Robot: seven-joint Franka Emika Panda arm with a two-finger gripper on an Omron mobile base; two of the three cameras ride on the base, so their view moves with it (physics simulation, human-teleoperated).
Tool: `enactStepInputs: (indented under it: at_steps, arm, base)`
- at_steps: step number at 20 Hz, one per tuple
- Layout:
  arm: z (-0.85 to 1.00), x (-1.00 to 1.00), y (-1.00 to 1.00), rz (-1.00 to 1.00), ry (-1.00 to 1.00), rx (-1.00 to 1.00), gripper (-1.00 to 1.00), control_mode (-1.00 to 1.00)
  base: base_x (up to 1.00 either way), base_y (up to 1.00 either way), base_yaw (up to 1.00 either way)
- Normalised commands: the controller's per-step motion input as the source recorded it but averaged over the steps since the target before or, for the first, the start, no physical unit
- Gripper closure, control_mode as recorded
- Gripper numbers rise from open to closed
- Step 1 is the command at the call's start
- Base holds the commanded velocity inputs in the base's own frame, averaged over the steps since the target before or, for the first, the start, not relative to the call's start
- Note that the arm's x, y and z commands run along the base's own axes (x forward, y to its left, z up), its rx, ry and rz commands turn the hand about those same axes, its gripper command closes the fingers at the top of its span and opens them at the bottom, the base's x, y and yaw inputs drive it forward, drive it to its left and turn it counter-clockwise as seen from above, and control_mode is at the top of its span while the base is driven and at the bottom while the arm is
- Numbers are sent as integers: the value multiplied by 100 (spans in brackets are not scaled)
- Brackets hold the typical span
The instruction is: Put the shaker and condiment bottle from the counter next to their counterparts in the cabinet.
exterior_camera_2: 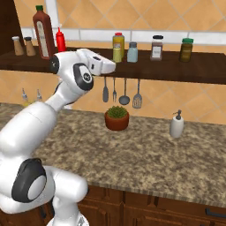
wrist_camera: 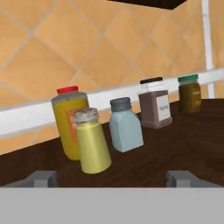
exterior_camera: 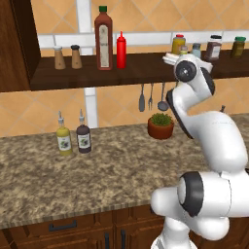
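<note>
The yellow-green shaker [wrist_camera: 92, 142] with a grey cap stands free on the cabinet shelf [wrist_camera: 183, 148], just left of a pale blue shaker [wrist_camera: 125, 127] and in front of a yellow jar [wrist_camera: 68, 118]. My gripper [wrist_camera: 112, 179] is open just short of it, a finger on each side, touching nothing. From the right base view the gripper [exterior_camera_2: 112, 66] hangs at the shelf's front edge below the shaker [exterior_camera_2: 117, 55]. The red condiment bottle [exterior_camera: 121, 50] stands on the shelf beside a tall dark red bottle [exterior_camera: 103, 39]. Below lies the granite counter [exterior_camera: 97, 170].
Two brown shakers [exterior_camera: 59, 57] stand at the shelf's left end; a brown jar [wrist_camera: 154, 107] and a green-capped jar [wrist_camera: 190, 92] to the right. On the counter are two spouted bottles [exterior_camera: 63, 138], a potted plant [exterior_camera: 161, 125] and a soap dispenser [exterior_camera_2: 177, 124]. Utensils [exterior_camera_2: 121, 92] hang under the shelf.
</note>
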Motion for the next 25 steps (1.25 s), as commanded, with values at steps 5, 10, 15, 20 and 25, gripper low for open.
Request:
enactStepInputs:
  at_steps: [5,10,15,20,25]
  arm:
    - [16,-100,51,0,-30,-5,-100,-100]
    - [11,-100,54,0,-29,-2,-100,-100]
    - [0,-100,58,-3,-23,0,-100,-100]
    - [0,-100,56,-12,-18,0,-100,-100]
    - [0,-100,57,-16,-17,0,-100,-100]
  base:
    - [0,0,0]
    - [0,0,0]
    - [0,0,0]
    - [0,0,0]
    - [0,0,0]
